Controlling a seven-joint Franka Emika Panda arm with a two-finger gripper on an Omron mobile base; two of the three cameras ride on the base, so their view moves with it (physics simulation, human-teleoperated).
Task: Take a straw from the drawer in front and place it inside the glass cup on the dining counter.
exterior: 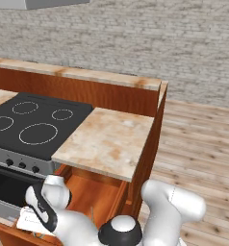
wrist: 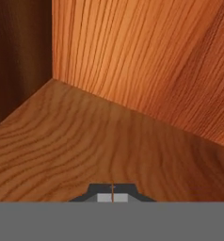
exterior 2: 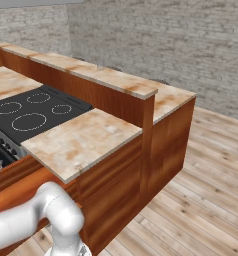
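The drawer (exterior: 95, 192) stands pulled out under the small marbled top, and its reddish-brown side also shows in the right base view (exterior 2: 21, 182). My arm bends down into it at the lower left of the left base view, where the hand hides the fingers. In the hand view my gripper (wrist: 112, 196) is shut, with the drawer's wood showing as a hair-thin reddish line between the pads, just above the drawer's wooden floor (wrist: 100, 146) and near a back corner. The dining counter (exterior: 87, 74) (exterior 2: 106, 76) runs behind as a raised ledge. The glass cup is out of view.
A black stove top (exterior: 32, 122) (exterior 2: 31, 112) lies left of the small squarish marbled top (exterior: 109, 141) (exterior 2: 78, 140). The drawer's walls (wrist: 147, 61) rise close ahead of the hand. A thin grey line (exterior: 92, 214) shows inside the drawer; I cannot tell what it is. Wooden floor (exterior 2: 201, 190) spreads to the right.
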